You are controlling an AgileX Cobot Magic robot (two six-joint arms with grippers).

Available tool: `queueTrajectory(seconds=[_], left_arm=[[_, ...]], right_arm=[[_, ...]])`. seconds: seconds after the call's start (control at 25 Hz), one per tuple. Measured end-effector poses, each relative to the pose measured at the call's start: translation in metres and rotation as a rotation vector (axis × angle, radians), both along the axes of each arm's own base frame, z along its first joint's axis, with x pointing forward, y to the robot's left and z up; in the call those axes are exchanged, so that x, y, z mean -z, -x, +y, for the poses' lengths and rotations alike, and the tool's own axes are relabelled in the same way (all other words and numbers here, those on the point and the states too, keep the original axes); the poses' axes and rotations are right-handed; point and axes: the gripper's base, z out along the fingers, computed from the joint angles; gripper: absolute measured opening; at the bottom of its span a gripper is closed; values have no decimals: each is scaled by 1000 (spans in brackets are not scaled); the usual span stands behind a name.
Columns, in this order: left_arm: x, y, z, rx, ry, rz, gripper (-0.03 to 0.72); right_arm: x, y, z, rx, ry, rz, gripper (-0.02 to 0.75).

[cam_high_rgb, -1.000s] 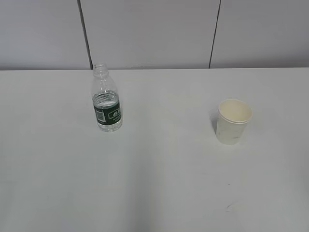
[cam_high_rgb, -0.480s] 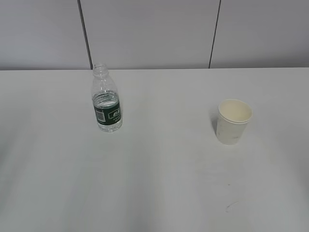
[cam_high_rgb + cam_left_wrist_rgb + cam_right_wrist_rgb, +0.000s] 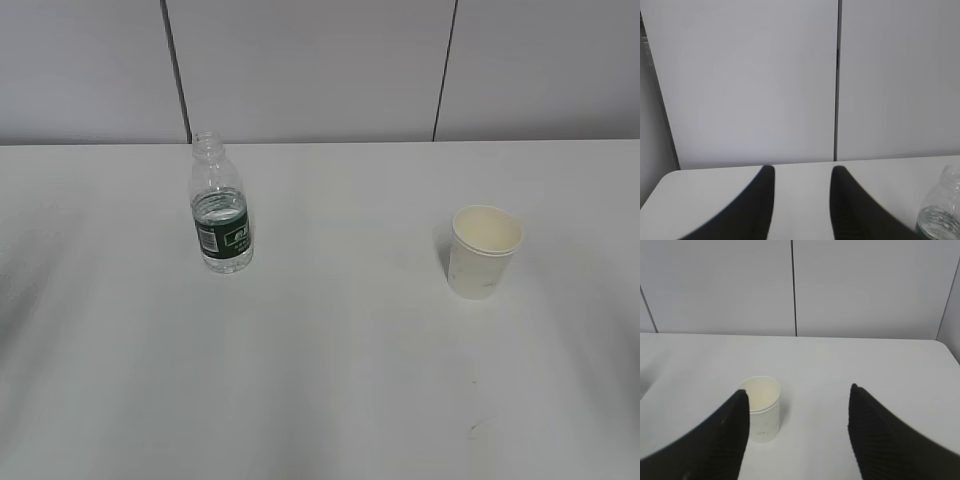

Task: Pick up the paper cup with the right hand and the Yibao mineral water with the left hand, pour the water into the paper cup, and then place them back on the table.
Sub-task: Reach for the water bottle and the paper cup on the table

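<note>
1. The small clear plastic bottle with a dark green label band [image 3: 221,217] stands upright and uncapped, holding clear water [image 3: 220,207] up to the label's top.
2. The cream-white tapered paper cup [image 3: 483,251] stands upright, well right of the bottle; its contents cannot be determined.
3. Both rest on the plain white table [image 3: 330,370]; grey wall panels [image 3: 300,70] stand behind the bottle.
4. The left gripper [image 3: 802,172] is narrowly parted, holding nothing; the right gripper [image 3: 797,392] is spread wide and empty.

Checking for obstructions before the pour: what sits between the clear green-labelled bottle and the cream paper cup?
Nothing: in the exterior view only bare white tabletop separates the clear green-labelled bottle from the cream paper cup.
</note>
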Motion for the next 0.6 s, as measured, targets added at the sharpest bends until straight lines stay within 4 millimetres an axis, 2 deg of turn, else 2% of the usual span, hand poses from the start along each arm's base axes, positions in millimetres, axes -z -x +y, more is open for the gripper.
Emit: queueTrajectory(seconds=[0.32, 0.6], left_arm=[[30, -27, -6, 60, 10, 37, 241], [44, -41, -14, 134, 20, 53, 241]], right_arm=[[10, -19, 5, -37, 6, 17, 494], [35, -44, 14, -114, -17, 17, 494]])
